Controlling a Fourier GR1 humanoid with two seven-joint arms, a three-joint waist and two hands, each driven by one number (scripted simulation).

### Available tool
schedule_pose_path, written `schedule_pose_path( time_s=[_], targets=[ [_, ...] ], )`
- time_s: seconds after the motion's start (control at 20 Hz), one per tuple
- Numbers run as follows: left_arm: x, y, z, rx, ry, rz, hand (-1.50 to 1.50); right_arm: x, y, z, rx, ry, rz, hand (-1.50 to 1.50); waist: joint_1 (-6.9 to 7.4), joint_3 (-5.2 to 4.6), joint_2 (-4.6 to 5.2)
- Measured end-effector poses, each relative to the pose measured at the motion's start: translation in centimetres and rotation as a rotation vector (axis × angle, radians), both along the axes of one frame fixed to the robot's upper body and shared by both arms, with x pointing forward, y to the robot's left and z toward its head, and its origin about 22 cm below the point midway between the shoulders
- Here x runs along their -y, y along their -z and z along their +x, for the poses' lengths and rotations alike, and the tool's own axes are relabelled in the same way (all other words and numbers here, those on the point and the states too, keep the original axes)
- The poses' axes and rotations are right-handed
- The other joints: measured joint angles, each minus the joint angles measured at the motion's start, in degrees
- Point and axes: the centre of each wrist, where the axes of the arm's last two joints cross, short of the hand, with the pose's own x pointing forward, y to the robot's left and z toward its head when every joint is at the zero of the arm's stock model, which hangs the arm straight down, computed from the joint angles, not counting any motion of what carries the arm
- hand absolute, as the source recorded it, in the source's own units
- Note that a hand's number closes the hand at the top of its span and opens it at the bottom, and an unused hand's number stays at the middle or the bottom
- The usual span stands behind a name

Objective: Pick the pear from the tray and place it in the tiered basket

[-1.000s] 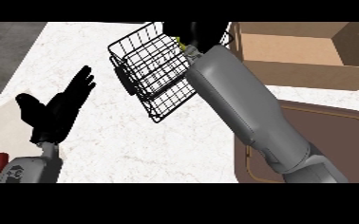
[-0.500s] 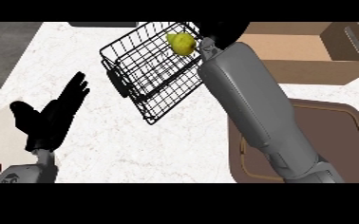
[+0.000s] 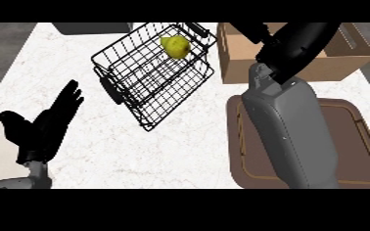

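Observation:
The yellow pear (image 3: 175, 47) lies in the upper tier of the black wire tiered basket (image 3: 148, 85), near its far right corner. My right hand (image 3: 295, 43) hovers to the right of the basket, over the cardboard box, apart from the pear, with its fingers (image 3: 251, 29) stretched out and nothing in them. The brown tray (image 3: 353, 142) sits at the right, largely hidden under my right forearm. My left hand (image 3: 45, 128) rests open at the lower left, fingers up.
An open cardboard box (image 3: 236, 63) stands behind the tray, right of the basket. A dark grey object (image 3: 90, 28) sits at the counter's far edge. White counter (image 3: 180, 147) lies between the basket and the tray.
The right hand has drawn back to the right, away from the basket, leaving the pear in the upper tier. The left hand has stayed in place.

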Motion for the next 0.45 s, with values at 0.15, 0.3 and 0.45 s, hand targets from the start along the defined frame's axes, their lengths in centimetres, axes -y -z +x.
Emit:
schedule_pose_path(
  time_s=[0.15, 0.3, 0.45],
  targets=[
    [-0.2, 0.2, -0.1, 0.002, -0.012, 0.001, 0.0, 2.0, -0.1, -3.2, 0.032, 0.027, 0.04, -1.5, -0.31, 0.0, 0.07],
    [-0.2, 0.3, -0.3, 0.002, -0.013, -0.001, 0.0, 3.6, -0.3, -6.9, 0.059, 0.042, 0.065, -1.5, -0.44, -0.01, 0.12],
    [-0.4, -0.1, -0.5, 0.011, -0.011, 0.0, 0.0, 5.9, -0.1, -10.6, 0.075, 0.064, 0.077, -1.5, -0.15, 0.0, 0.26]
  ],
)
